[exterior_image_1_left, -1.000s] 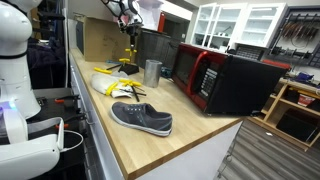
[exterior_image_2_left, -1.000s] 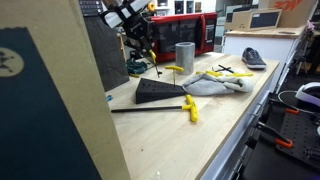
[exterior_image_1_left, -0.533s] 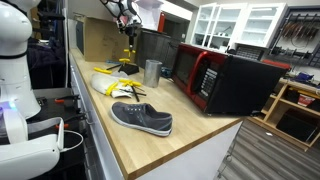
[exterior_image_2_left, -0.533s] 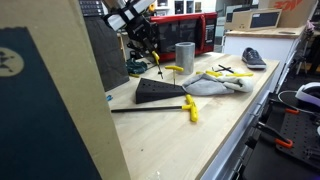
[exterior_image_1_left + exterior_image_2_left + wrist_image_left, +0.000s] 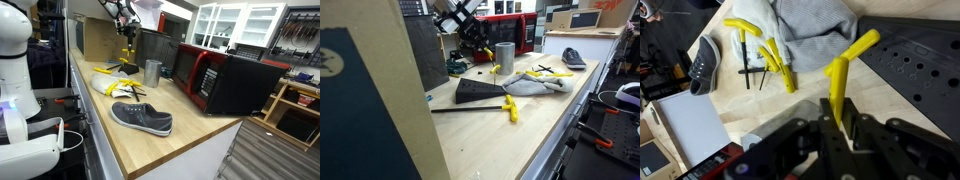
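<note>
Gripper (image 5: 843, 125) is closing tight on hex key (image 5: 839, 82), pinching its yellow handle | key is hanging over far bench (image 5: 190, 130), near cup (image 5: 152, 71) | likely handling light, stiff; thin shaft slippery, handle offering surest hold

Workshop lab, long wooden workbench (image 5: 200, 135), wall rack of hand tools (image 5: 300, 35), microwave (image 5: 228, 82), white cabinets (image 5: 240, 22)
</note>
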Motion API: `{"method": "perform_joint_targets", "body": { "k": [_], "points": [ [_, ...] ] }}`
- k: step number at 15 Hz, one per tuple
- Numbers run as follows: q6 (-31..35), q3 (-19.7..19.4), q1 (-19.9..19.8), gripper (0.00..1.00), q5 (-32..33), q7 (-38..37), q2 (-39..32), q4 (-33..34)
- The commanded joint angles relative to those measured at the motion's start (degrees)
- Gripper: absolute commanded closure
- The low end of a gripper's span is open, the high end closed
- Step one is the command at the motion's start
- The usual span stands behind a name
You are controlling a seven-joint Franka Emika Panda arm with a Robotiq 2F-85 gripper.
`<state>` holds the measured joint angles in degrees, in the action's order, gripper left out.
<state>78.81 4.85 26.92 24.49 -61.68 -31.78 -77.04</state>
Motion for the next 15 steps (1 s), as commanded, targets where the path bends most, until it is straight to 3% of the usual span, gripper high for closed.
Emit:
{"method": "perform_joint_targets", "body": {
  "k": [1, 10, 15],
  "points": [
    [-0.1, 0.4, 0.2, 0.96, 1.5, 0.4, 2.9, -2.7],
    [8.9, 0.9, 2.0, 0.96, 2.2, -9.2, 3.2, -2.1],
    [12.9, 2.8, 1.5, 0.96, -1.3, -6.3, 3.5, -2.9]
  ]
}}
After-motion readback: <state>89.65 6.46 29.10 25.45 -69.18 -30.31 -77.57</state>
